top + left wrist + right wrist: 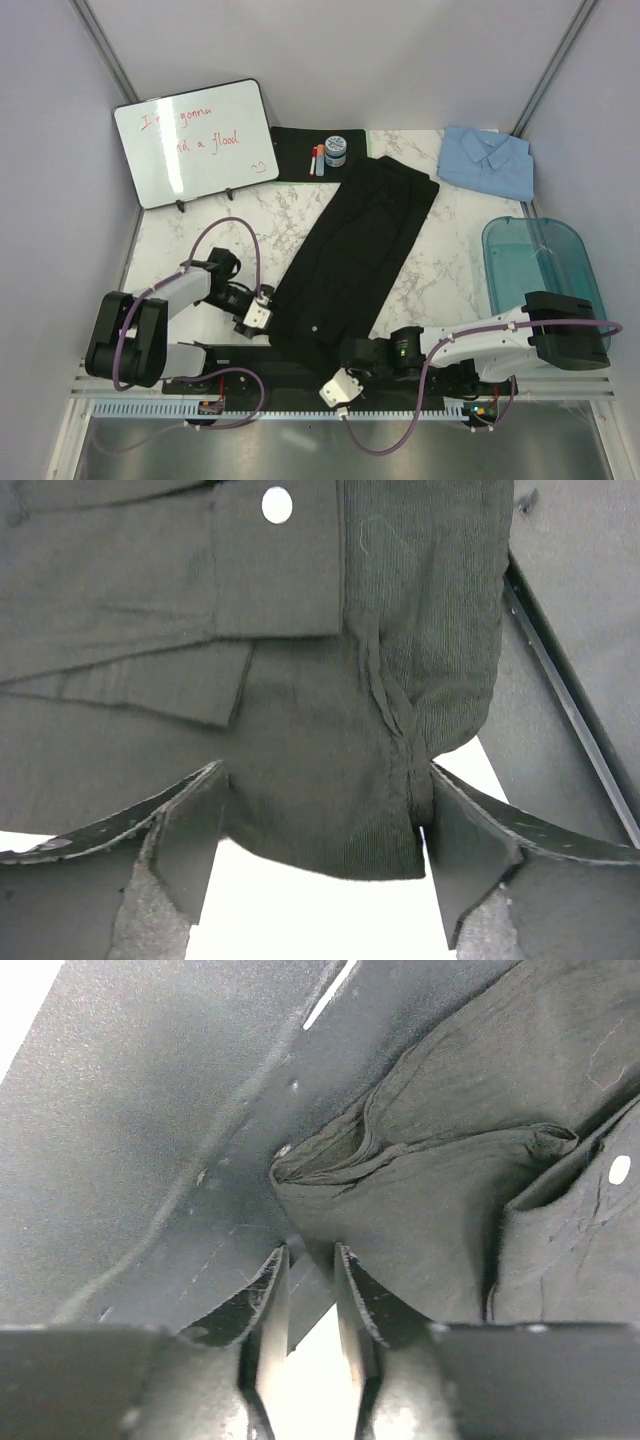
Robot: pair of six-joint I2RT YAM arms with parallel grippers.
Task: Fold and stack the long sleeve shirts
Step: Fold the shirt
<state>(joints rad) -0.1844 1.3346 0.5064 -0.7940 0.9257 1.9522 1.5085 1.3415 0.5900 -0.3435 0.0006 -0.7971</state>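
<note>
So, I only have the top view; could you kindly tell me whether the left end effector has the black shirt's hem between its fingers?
Observer: Yes; the left end effector stands open, with the black shirt hem between its fingers.
Operator: Thank you, and the right one?
Observer: The right end effector has its fingers almost together at a folded corner; whether they pinch it, I cannot tell.
Operator: Is the hem flat?
Observer: No, a puckered seam runs down to one finger.
</note>
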